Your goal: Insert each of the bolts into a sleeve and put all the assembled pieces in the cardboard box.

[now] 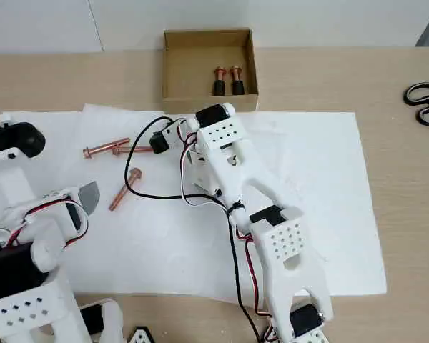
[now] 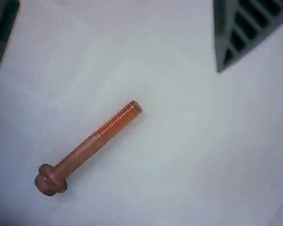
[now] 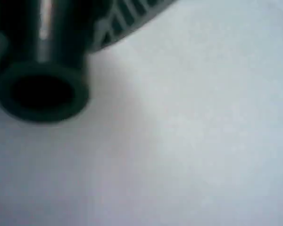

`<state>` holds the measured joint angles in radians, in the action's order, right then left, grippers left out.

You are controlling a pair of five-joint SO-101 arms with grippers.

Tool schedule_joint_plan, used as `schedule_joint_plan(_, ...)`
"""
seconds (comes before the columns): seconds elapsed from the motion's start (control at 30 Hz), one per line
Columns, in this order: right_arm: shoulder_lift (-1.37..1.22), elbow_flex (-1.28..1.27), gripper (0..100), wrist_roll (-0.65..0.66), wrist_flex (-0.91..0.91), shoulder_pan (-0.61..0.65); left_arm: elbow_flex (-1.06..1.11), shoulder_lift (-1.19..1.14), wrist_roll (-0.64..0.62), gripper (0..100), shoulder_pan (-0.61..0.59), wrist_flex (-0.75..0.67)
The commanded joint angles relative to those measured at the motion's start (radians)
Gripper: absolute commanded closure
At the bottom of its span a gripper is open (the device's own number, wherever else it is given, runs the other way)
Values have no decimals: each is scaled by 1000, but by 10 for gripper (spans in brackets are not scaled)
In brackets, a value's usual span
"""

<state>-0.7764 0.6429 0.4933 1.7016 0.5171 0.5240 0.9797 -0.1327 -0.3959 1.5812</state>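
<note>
Coppery metal bolt [image 2: 89,146] lies on matt white paper [image 1: 164,243]; the sleeve [image 3: 40,89] is smooth black plastic.

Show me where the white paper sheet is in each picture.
High view: the white paper sheet covers the middle of the table.
Left wrist view: under the copper bolt, at.
Right wrist view: behind the black sleeve, at.
Shared landmark: that bolt, lying alone in the high view.

Copper-coloured bolts [image 1: 124,190] are seen on white paper [image 1: 322,214]. A black sleeve [image 3: 40,94] is shown. The box [image 1: 173,68] is brown, the table [image 1: 393,164] pale tan, the arms [image 1: 282,239] white, dotted with holes, with black motors.
</note>
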Motion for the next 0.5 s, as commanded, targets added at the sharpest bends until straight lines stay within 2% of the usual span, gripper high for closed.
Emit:
schedule_joint_plan(0.0,41,5,992,3,8,7,-5,6,-5,724,-5,8)
schedule_joint_plan(0.23,139,5,994,-98,22,5,-5,6,-5,724,-5,8)
schedule_joint_plan(0.47,291,-3,995,-279,36,5,-5,6,-5,724,-5,8)
